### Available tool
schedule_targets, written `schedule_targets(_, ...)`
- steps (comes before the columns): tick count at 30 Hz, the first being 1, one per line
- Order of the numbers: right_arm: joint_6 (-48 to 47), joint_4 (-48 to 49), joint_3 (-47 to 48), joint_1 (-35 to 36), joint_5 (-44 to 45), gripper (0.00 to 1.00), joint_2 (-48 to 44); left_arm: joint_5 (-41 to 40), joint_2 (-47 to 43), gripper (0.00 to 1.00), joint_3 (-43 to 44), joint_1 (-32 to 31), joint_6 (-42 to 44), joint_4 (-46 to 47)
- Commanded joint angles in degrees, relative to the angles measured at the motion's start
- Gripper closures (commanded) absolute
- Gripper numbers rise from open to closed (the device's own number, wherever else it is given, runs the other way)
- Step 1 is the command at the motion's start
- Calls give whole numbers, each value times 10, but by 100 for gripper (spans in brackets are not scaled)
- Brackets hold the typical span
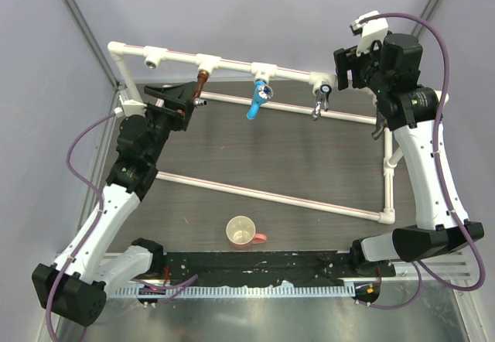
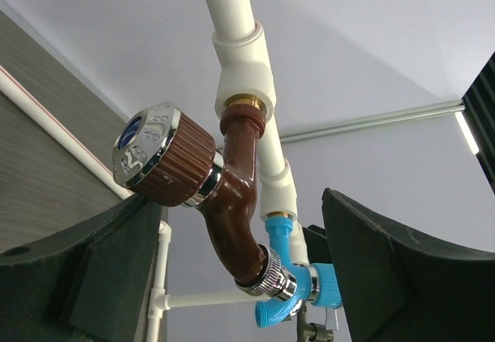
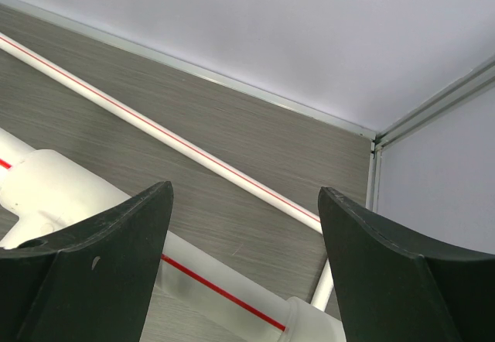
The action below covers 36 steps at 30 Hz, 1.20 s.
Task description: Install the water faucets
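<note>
Three faucets hang from the white pipe rail at the far side of the counter: copper faucet, blue faucet, chrome faucet. The left hand is spread, its jaws flanking the copper faucet without contact. The right hand is spread and holds nothing, near the rail's right end.

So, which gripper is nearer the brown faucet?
Left. The left gripper is open, with the brown faucet between its jaws. The right gripper is at the far end of the pipe, past the blue faucet and chrome faucet.
</note>
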Motion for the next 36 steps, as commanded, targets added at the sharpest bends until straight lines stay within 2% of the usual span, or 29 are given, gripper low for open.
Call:
schedule_targets(1,9,-66,-15,27,-51,17,7,4,4,15,-4,2,-11,49)
schedule_targets(7,9,-66,-15,28,-50,17,8,-6,2,32,-5,2,19,51)
schedule_targets(10,9,-66,-15,28,-51,17,9,-21,-3,46,0,2,47,41)
schedule_targets(14,10,-66,-14,30,-50,17,10,-38,-10,68,21,2,120,14)
schedule_targets(20,10,-66,-13,31,-50,17,10,-25,3,88,65,1,243,-26)
schedule_targets(24,11,-66,-13,31,-51,17,11,23,33,91,116,0,352,-71)
schedule_targets(27,11,-67,-12,33,-50,17,13,38,52,91,166,-8,458,-131)
schedule_targets(28,10,-66,-12,33,-50,17,12,35,59,91,176,-13,517,-145)
schedule_targets(30,10,-68,-12,33,-50,17,12,22,66,91,199,-29,576,-181)
schedule_targets(31,10,-67,-12,32,-49,17,12,14,71,91,205,-35,642,-204)
schedule_targets(33,10,-67,-11,34,-50,17,12,-21,78,91,225,-62,710,-229)
schedule_targets(34,10,-67,-11,34,-50,17,13,-40,82,91,231,-74,743,-253)
schedule_targets(35,11,-67,-11,34,-50,17,14,-60,91,91,240,-106,820,-263)
schedule_targets(36,11,-67,-11,35,-50,18,14,-106,94,91,244,-122,857,-272)
